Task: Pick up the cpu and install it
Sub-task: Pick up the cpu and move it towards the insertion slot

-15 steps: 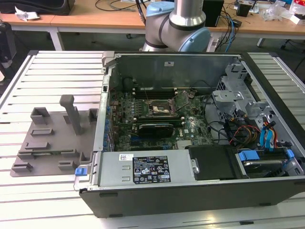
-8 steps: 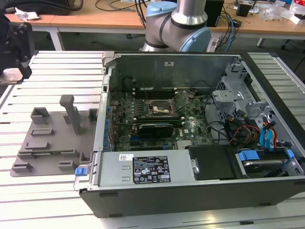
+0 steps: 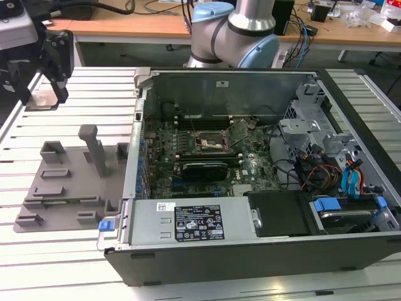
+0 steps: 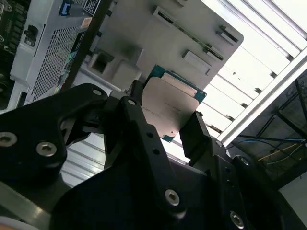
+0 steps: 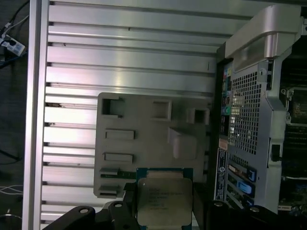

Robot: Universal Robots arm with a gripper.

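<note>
One cpu (image 5: 163,200) pinched between both fingers (image 4: 192,134) of the gripper (image 4: 165,117).
Its fingers are drawn in narrow on two opposite edges of the chip, silver lid facing back toward the palm. Beyond the fingertips lies the grey fixture tray (image 5: 144,120), and the pockets that show hold only a thin green memory stick. Off to one side of the fingers is the open computer case (image 3: 250,81), whose socket (image 3: 210,143) looks unfilled. In my judgement, carrying the chip level and square to that socket matters most here.

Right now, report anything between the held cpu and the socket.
The case wall rises between the cpu in the gripper and the socket. The case is open on top, and nothing visible covers the socket.
</note>
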